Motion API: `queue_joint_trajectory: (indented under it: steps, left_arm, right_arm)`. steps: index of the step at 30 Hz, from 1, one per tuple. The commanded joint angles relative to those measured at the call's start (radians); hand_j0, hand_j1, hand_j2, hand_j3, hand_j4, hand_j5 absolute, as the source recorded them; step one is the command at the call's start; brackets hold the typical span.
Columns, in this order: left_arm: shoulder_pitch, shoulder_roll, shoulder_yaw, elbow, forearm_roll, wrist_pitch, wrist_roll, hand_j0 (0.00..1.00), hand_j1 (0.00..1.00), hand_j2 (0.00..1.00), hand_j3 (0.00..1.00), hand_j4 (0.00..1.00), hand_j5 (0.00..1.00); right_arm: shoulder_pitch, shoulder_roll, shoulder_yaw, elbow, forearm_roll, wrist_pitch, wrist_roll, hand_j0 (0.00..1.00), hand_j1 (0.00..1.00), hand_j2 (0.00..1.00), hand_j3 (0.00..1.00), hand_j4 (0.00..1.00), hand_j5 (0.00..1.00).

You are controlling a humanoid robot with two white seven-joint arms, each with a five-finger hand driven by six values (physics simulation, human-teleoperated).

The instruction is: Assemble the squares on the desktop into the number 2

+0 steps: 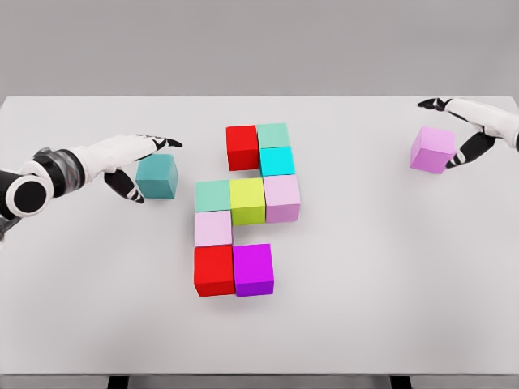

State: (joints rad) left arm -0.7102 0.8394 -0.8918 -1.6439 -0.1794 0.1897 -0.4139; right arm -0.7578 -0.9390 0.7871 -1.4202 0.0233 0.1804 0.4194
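Flanking a nine-cube partial figure 2 (243, 207) at mid-tabletop (389, 308), the left hand (134, 166) cups a teal cube (157, 177) with fingers spread around it, the right hand (470, 130) likewise brackets a lilac cube (433, 149), both apparently awaiting placement at the row ends.

I count eleven cubes on my tabletop (405, 308): two red cubes (242, 147), three teal cubes (157, 176), one cyan cube (277, 160), one yellow-green cube (247, 200), three pink cubes (433, 149), one magenta cube (253, 269).
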Motion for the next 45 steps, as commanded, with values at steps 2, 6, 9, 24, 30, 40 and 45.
queue_joint_trajectory:
  steps: [2,6,9,24,30,40,45]
  left_arm:
    - [-0.002,-0.01,-0.001,0.026,0.005,-0.001,0.001,1.0,1.0,1.0,1.0,1.0,1.0]
    - [-0.002,-0.01,0.001,0.024,0.006,-0.004,0.0,1.0,1.0,1.0,1.0,1.0,1.0]
    - [0.0,-0.006,0.001,0.024,0.006,-0.003,0.0,1.0,1.0,1.0,1.0,1.0,1.0]
    - [0.002,-0.017,-0.001,0.044,0.004,-0.003,0.003,1.0,1.0,1.0,1.0,1.0,1.0]
    - [0.0,-0.017,0.001,0.059,0.003,-0.001,0.003,1.0,1.0,1.0,1.0,1.0,1.0]
    - [-0.002,-0.051,-0.002,0.087,-0.005,-0.001,0.003,1.0,1.0,1.0,1.0,1.0,1.0]
    - [0.0,-0.054,-0.016,0.113,-0.008,0.0,0.027,0.92,0.92,0.92,0.92,0.92,0.92]
  right_arm:
    - [0.002,0.015,0.001,0.064,0.033,0.005,-0.025,1.0,1.0,1.0,1.0,1.0,1.0]
    - [0.003,0.049,0.004,0.11,0.035,0.007,-0.05,1.0,1.0,1.0,1.0,1.0,1.0]
    - [0.003,0.072,0.02,0.139,0.036,0.007,-0.047,1.0,1.0,1.0,1.0,1.0,1.0]
    - [-0.015,0.18,0.02,0.303,0.087,-0.007,-0.044,1.0,1.0,1.0,1.0,1.0,1.0]
    - [-0.041,0.221,0.02,0.372,0.125,-0.009,-0.041,1.0,1.0,1.0,1.0,1.0,1.0]
    - [-0.06,0.264,0.031,0.415,0.148,-0.018,-0.037,1.0,1.0,1.0,1.0,1.0,1.0]
    - [-0.058,0.264,0.04,0.422,0.15,-0.018,-0.036,0.9,0.9,0.9,0.9,0.9,0.9]
